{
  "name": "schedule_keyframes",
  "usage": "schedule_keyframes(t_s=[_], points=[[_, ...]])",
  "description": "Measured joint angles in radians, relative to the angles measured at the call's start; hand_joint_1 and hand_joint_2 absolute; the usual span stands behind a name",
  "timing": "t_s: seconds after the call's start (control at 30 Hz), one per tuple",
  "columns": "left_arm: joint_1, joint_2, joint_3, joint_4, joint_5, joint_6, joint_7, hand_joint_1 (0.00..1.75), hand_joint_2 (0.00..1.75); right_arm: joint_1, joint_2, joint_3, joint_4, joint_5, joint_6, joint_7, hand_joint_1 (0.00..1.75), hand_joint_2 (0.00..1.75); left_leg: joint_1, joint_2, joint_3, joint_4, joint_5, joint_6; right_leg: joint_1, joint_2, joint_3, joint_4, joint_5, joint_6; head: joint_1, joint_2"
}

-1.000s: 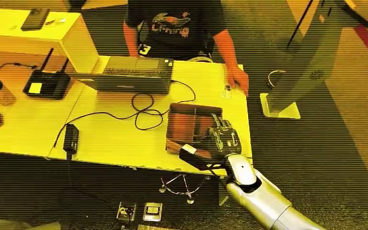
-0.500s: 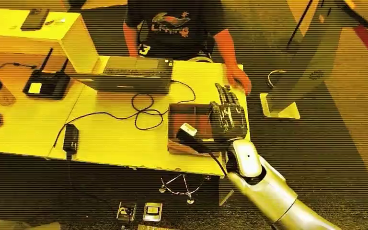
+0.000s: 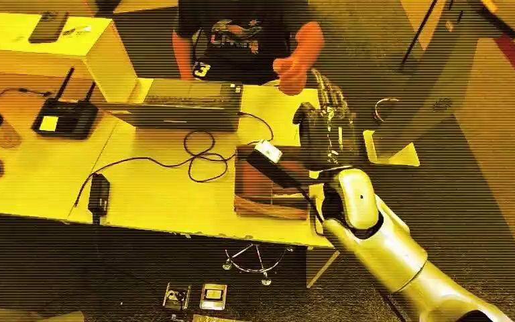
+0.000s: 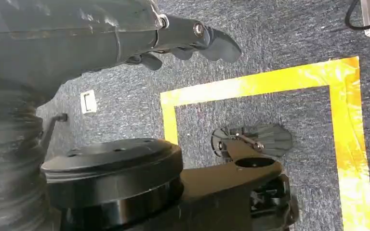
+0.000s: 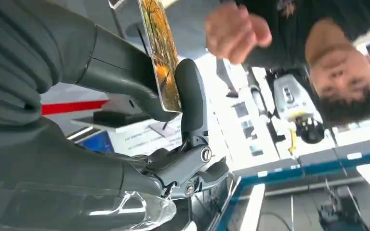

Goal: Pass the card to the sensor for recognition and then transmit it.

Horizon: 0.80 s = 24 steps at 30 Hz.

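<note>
My right hand (image 3: pixel 325 131) is raised above the table's far right corner, in front of a person in a dark shirt (image 3: pixel 245 33). It pinches the card (image 5: pixel 161 53), a thin card with an orange picture, between thumb and finger; the card (image 3: pixel 330 87) stands on edge above the hand. The person's hand (image 3: pixel 294 70) reaches toward it, a little apart. The brown open box (image 3: pixel 268 188) lies on the yellow table (image 3: pixel 154 194), below and behind my hand. My left hand (image 4: pixel 192 41) hangs over the carpet, holding nothing, fingers loosely bent.
A laptop (image 3: pixel 181 104) sits at the table's far edge with a looped black cable (image 3: pixel 201 157) and a power brick (image 3: pixel 98 193). A router (image 3: pixel 66 117) is at the left. A grey stand (image 3: pixel 436 87) rises to the right of the table.
My right hand has lifted from over the brown open box and moved forward and up with the card. The person's hand has left the table corner and come up toward the card.
</note>
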Motion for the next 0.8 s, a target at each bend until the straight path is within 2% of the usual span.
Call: schedule_keyframes(t_s=[0.2, 0.43, 0.8], points=[[-0.01, -0.01, -0.002, -0.003, -0.009, 0.006, 0.009, 0.0, 1.75, -0.128, 0.027, -0.001, 0.117, 0.019, -0.054, 0.012, 1.75, 1.75, 0.0, 0.0, 0.0, 0.0, 0.0, 0.0, 0.0, 0.0, 0.0, 0.0, 0.0, 0.0, 0.0, 0.0], [-0.011, -0.013, -0.002, -0.006, -0.013, 0.006, 0.007, 0.0, 1.75, -0.248, 0.053, 0.0, 0.291, 0.038, -0.056, 0.064, 1.75, 1.75, 0.0, -0.001, -0.001, 0.0, 0.0, 0.0, 0.0, -0.001, 0.0, 0.0, 0.0, 0.0, 0.0, 0.0], [0.003, -0.011, -0.002, -0.006, -0.003, -0.006, -0.008, 0.0, 1.75, -0.297, 0.059, -0.002, 0.56, 0.031, -0.027, 0.122, 1.75, 1.75, 0.0, -0.001, -0.001, 0.0, 0.0, 0.0, 0.0, -0.001, 0.0, 0.0, 0.0, 0.0, 0.0, 0.0]])
